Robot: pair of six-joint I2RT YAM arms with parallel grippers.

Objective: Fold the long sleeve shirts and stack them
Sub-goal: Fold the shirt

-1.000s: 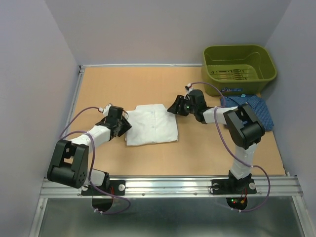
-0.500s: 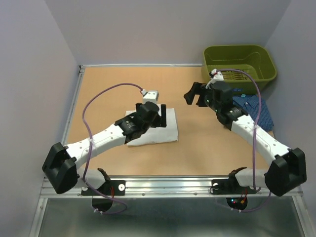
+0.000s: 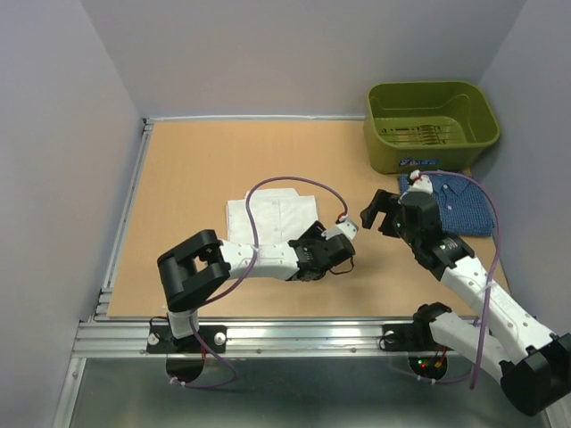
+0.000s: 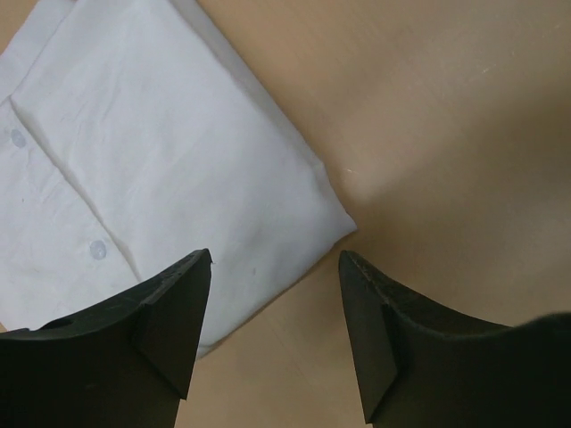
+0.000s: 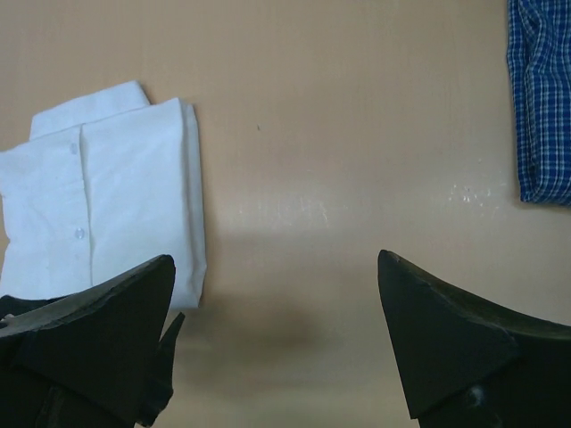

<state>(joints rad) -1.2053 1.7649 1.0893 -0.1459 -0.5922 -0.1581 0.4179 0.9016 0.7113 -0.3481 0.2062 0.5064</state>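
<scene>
A folded white shirt [image 3: 268, 217] lies mid-table, buttons up; the left wrist view shows its corner [image 4: 161, 169], the right wrist view its right side [image 5: 107, 196]. The blue checked shirt [image 3: 457, 201] lies at the right, in front of the bin; its edge shows at the top right of the right wrist view [image 5: 540, 98]. My left gripper [image 3: 335, 257] hovers open at the white shirt's near right corner, with the shirt's edge between its fingers [image 4: 275, 259]. My right gripper [image 3: 378, 212] hangs wide open over bare table between the two shirts [image 5: 275, 263].
An olive-green bin [image 3: 384, 156] stands at the far right corner. A metal rail [image 3: 303, 334] runs along the near edge. Grey walls close in the table on the left, back and right. The left arm's elbow [image 3: 189, 267] sits near the front left.
Both grippers opened. The left gripper moved off the white shirt to its near right corner. The right gripper rose and moved right, toward the blue shirt.
</scene>
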